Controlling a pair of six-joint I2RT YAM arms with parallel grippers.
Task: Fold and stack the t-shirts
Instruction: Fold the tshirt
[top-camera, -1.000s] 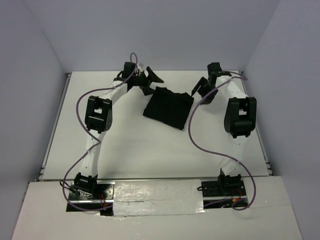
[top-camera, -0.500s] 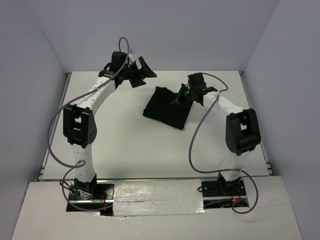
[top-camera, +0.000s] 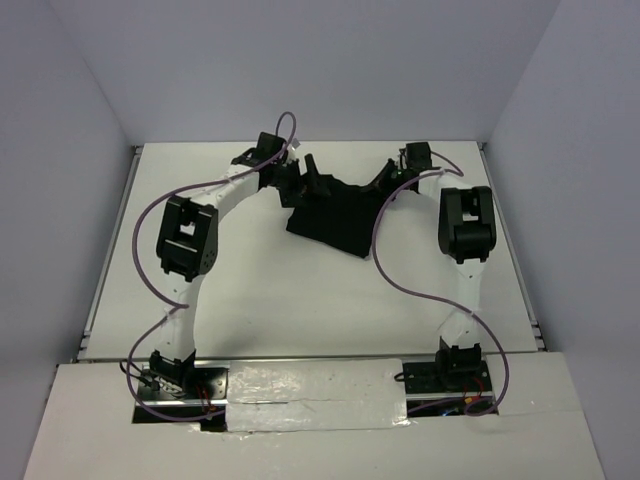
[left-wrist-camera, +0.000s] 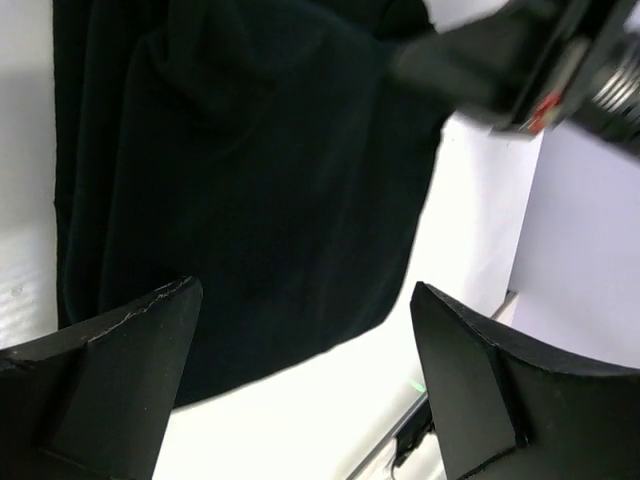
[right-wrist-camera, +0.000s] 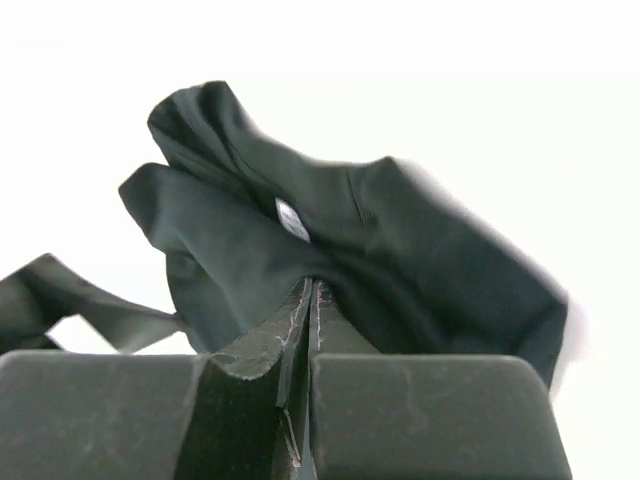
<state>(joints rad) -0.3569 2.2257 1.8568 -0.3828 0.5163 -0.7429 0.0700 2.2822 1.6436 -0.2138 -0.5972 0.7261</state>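
Note:
The black t-shirt (top-camera: 335, 222) lies folded at the back middle of the white table (top-camera: 260, 290). Its far right corner is lifted and stretched toward my right gripper (top-camera: 389, 176), which is shut on that cloth. In the right wrist view the jaws (right-wrist-camera: 312, 287) pinch a bunched fold of the t-shirt (right-wrist-camera: 420, 250), and a small white tag (right-wrist-camera: 292, 220) shows above them. My left gripper (top-camera: 305, 178) stands open at the shirt's far left corner. In the left wrist view its fingers (left-wrist-camera: 305, 290) straddle the edge of the t-shirt (left-wrist-camera: 260, 180) without touching it.
A metal rail (top-camera: 112, 240) runs along the table's left edge, and walls close in the back and sides. Purple cables (top-camera: 395, 280) loop from both arms. The right gripper's body (left-wrist-camera: 500, 55) shows at the top right of the left wrist view.
My right gripper has come down and shut on the shirt's far right corner. My left arm swung out, then returned to the shirt's far left corner, still open.

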